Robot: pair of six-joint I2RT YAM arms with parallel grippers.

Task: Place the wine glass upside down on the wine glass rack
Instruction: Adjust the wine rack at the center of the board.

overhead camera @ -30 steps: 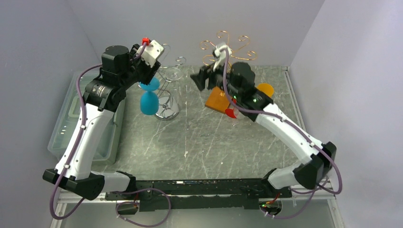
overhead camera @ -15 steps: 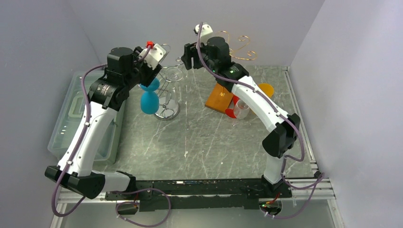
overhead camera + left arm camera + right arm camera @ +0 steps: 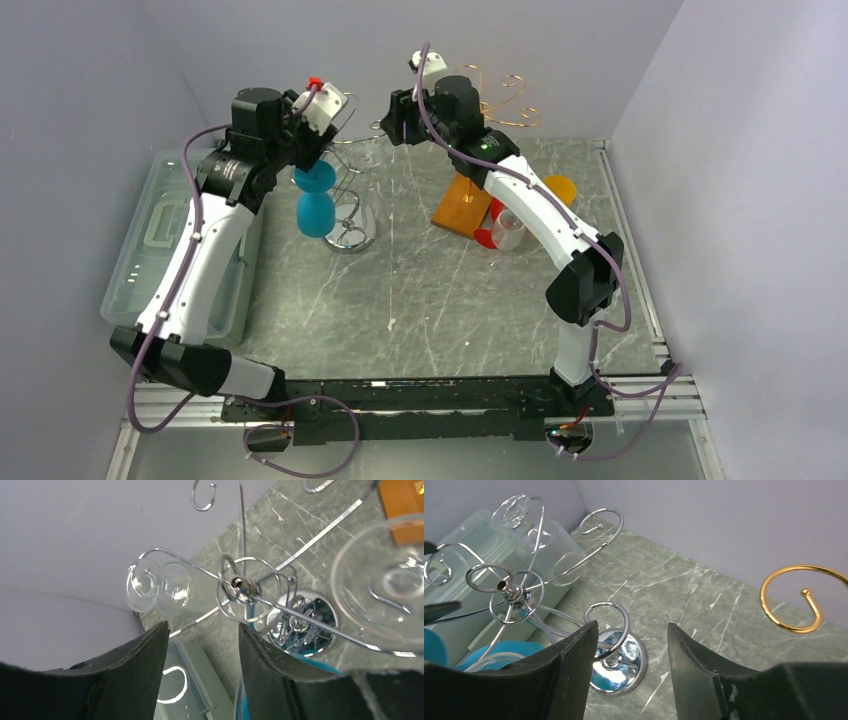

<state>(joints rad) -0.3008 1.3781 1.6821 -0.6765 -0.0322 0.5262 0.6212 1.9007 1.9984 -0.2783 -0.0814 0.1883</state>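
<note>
A blue wine glass (image 3: 316, 203) hangs upside down, foot on top, at the left side of the chrome wine glass rack (image 3: 350, 232). My left gripper (image 3: 318, 148) is open and empty just above the glass's foot. In the left wrist view the gripper (image 3: 202, 627) looks down on the rack hub (image 3: 239, 584), and a strip of the blue glass (image 3: 320, 664) shows beside the right finger. My right gripper (image 3: 396, 118) is open and empty, high to the right of the rack. In the right wrist view the gripper (image 3: 631, 627) faces the rack base (image 3: 620, 661).
Clear glasses (image 3: 161, 586) (image 3: 365, 155) hang on other rack arms. A gold rack (image 3: 503, 95) stands at the back. An orange block (image 3: 460, 207), a clear cup (image 3: 508, 233) and an orange disc (image 3: 561, 187) lie at the right. A plastic bin (image 3: 148, 245) sits at the left.
My right arm has swung left and slightly down from above the orange block to beside the rack's top. My left gripper has shifted slightly over the blue glass.
</note>
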